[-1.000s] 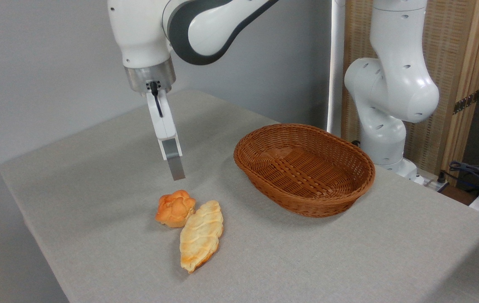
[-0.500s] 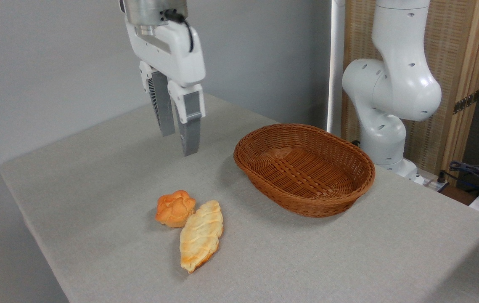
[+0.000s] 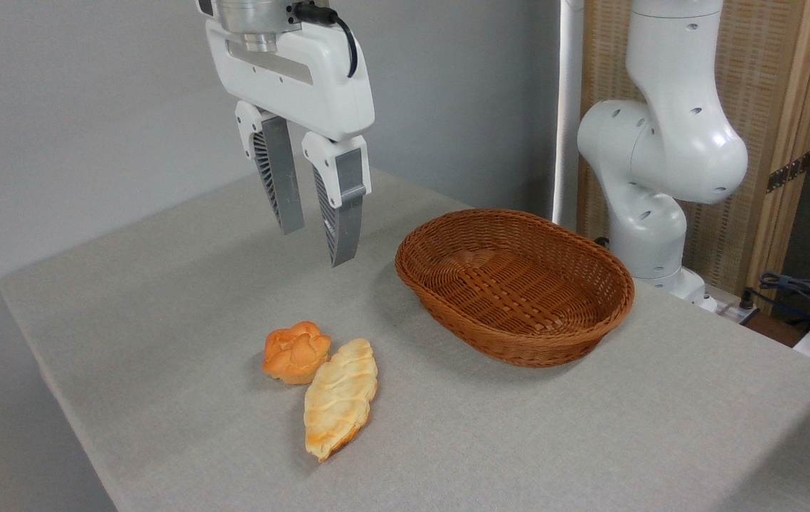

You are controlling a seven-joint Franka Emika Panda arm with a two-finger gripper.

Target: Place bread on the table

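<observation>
A brown oval wicker basket (image 3: pixel 515 284) sits to the right of the claw and lower, its inside bare. A long, flat, pale-golden loaf (image 3: pixel 340 398) lies well below the claw, slightly right. Far right, past the basket, dark cables (image 3: pixel 806 290) trail, perhaps from some blurred device.

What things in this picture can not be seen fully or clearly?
- Camera view: the table's near and right edges, cut off by the frame.
- The arm above the pincer, cut off at the top.
- The basket's near inner wall, hidden by its own rim.
- Cables at right, small and cut off.
</observation>
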